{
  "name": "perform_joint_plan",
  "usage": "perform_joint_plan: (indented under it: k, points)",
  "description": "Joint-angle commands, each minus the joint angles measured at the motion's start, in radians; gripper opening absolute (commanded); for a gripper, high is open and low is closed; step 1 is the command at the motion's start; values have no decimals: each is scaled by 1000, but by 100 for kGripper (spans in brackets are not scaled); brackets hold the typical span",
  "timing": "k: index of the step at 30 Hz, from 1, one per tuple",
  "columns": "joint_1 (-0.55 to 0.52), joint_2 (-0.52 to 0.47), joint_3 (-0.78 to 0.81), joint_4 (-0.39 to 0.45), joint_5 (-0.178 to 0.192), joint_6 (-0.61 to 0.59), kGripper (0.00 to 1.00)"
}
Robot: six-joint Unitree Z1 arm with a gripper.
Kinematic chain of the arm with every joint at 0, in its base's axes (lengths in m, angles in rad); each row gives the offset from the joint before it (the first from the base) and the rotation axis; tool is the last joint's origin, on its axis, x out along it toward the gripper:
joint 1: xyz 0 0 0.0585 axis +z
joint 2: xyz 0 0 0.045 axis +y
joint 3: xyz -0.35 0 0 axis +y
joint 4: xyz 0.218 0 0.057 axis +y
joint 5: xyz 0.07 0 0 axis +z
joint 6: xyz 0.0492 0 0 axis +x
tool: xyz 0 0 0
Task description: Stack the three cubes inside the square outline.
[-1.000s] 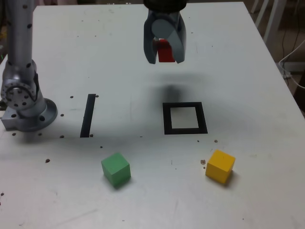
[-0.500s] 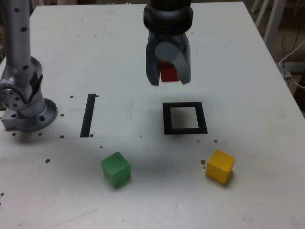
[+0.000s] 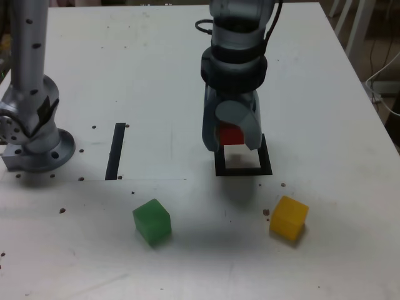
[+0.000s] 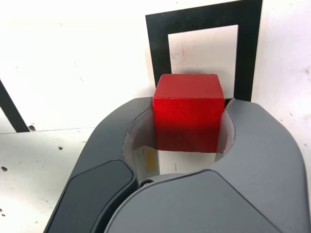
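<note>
Holds the red cube (image 4: pixel 188 121) clamped in the gripper (image 3: pixel 233 148), aloft across the square outline's (image 3: pixel 244 172) upper-left part in the exterior view, so probably needs centring before any lowering.

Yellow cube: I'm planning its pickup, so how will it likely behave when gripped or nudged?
The yellow cube has flat faces and crisp edges, so it will probably stay stiff when squeezed. Being as wide as it is tall, it would likely slide rather than roll or tip under a low push. Its weight I can't judge.
</note>
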Motion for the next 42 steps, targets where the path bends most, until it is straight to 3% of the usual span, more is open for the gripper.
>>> perform_joint_plan:
  k: [1,25,33,42]
  points:
    - [5,14,-7,-9,5,-5,37]
    - [50,118,-33,-48,6,-25,37]
    - [51,119,-23,-48,6,-25,47]
    - [51,114,-15,-46,-8,-25,49]
